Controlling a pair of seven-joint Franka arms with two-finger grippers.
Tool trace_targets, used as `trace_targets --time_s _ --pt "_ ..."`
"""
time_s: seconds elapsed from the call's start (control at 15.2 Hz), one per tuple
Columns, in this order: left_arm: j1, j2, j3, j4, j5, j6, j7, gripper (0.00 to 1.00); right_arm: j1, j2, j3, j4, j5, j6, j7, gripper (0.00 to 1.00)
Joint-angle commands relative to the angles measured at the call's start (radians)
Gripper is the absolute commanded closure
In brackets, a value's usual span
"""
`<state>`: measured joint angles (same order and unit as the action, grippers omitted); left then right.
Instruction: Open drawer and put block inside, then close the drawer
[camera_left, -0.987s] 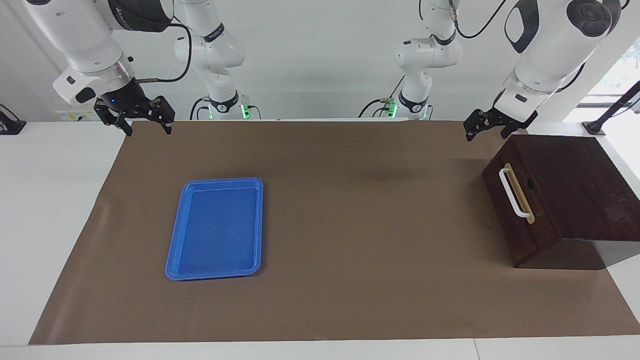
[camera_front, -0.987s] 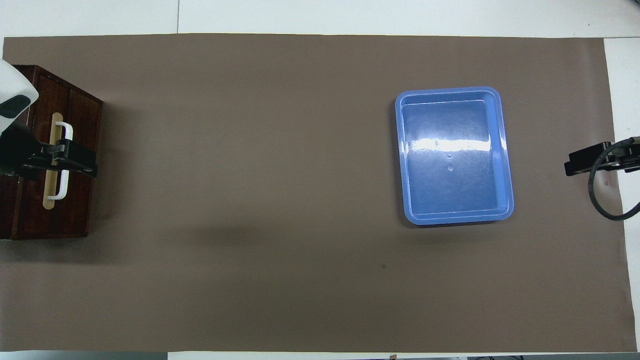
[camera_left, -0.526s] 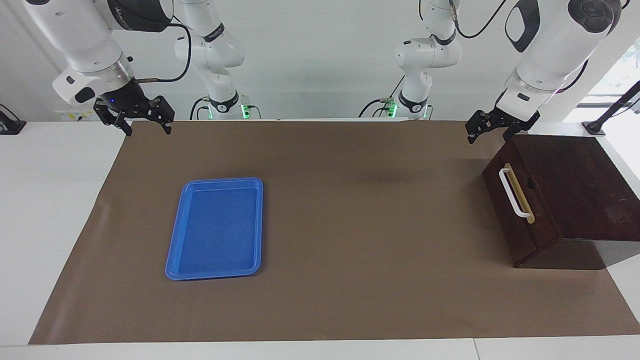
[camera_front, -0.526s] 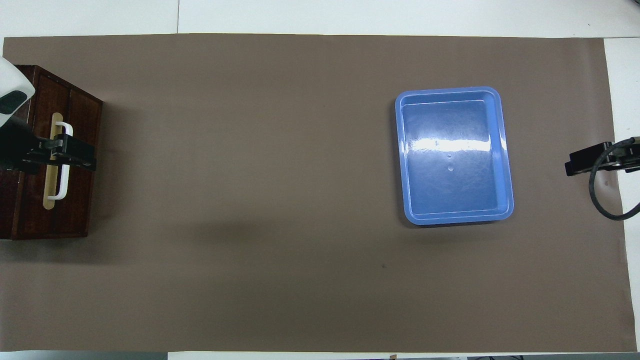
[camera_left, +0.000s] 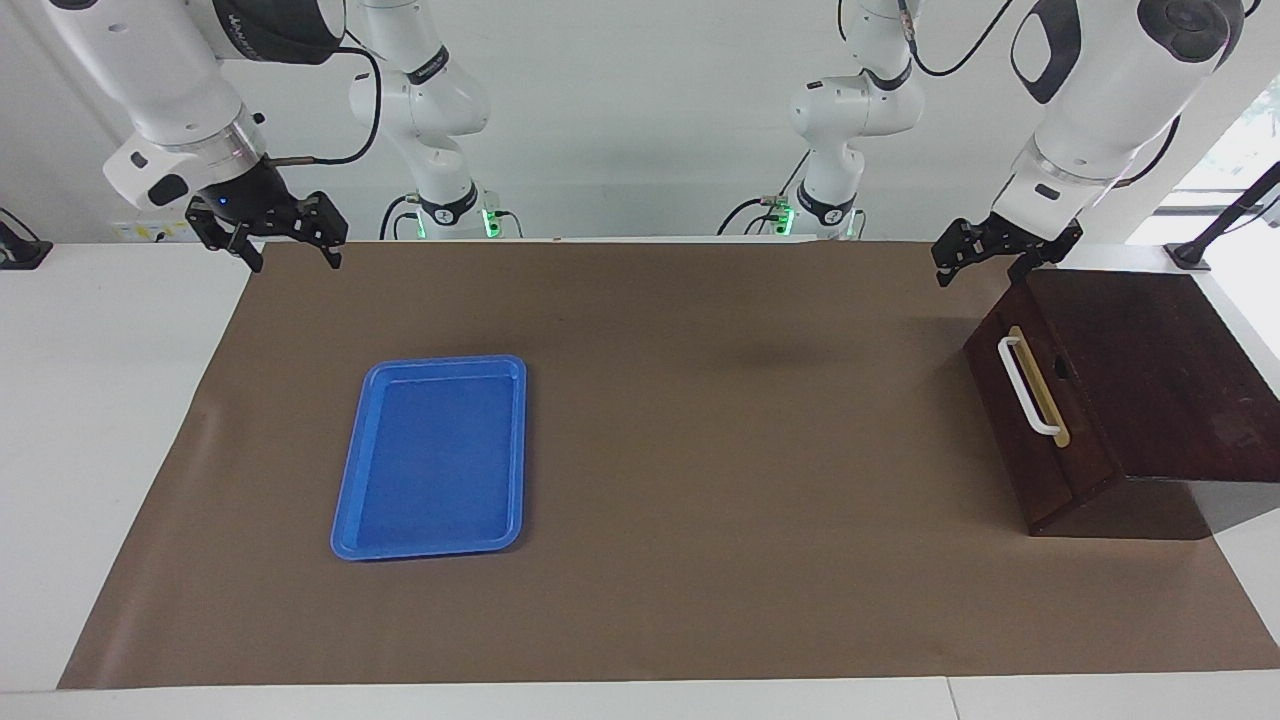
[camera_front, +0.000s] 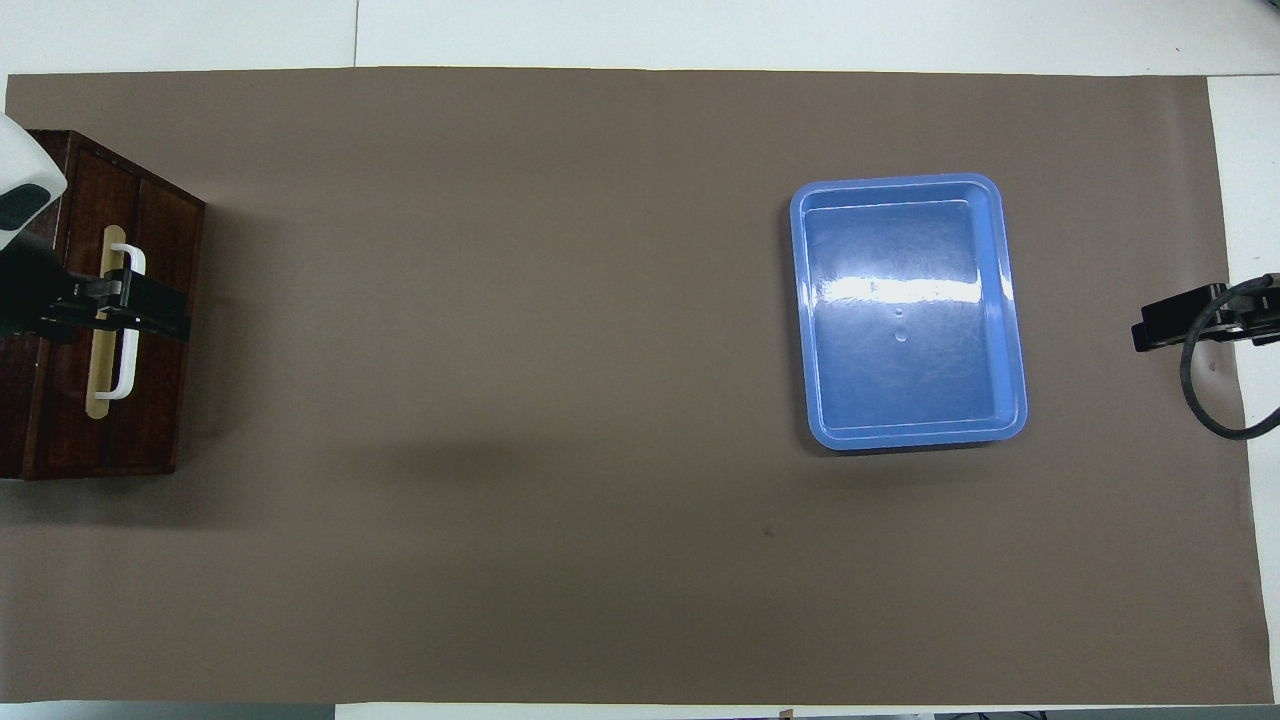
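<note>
Dark brown wooden drawer (camera_left: 1040, 420), reddish grain on top, white bar handle (camera_left: 1025, 386), tan strip (camera_left: 1045, 395) just beside the handle. Tray (camera_left: 432, 457) bright blue, plain, glossy with a white glare streak in the overhead view. Table cover (camera_left: 700, 450) flat grey-brown, no pattern; table (camera_left: 100, 400) white around it. Both arms white with dark joints; left gripper (camera_left: 985, 255) and right gripper (camera_left: 290, 240) black. Green lights at the arm bases.
</note>
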<state>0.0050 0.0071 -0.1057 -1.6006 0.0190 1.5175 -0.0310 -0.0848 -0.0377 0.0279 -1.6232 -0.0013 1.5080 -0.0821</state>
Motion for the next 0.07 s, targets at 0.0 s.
trace_targets --time_s 0.0 --pt "-0.004 -0.012 0.009 -0.004 -0.005 0.010 0.023 0.00 -0.018 -0.013 0.010 -0.010 -0.016 -0.009 -0.021 0.00"
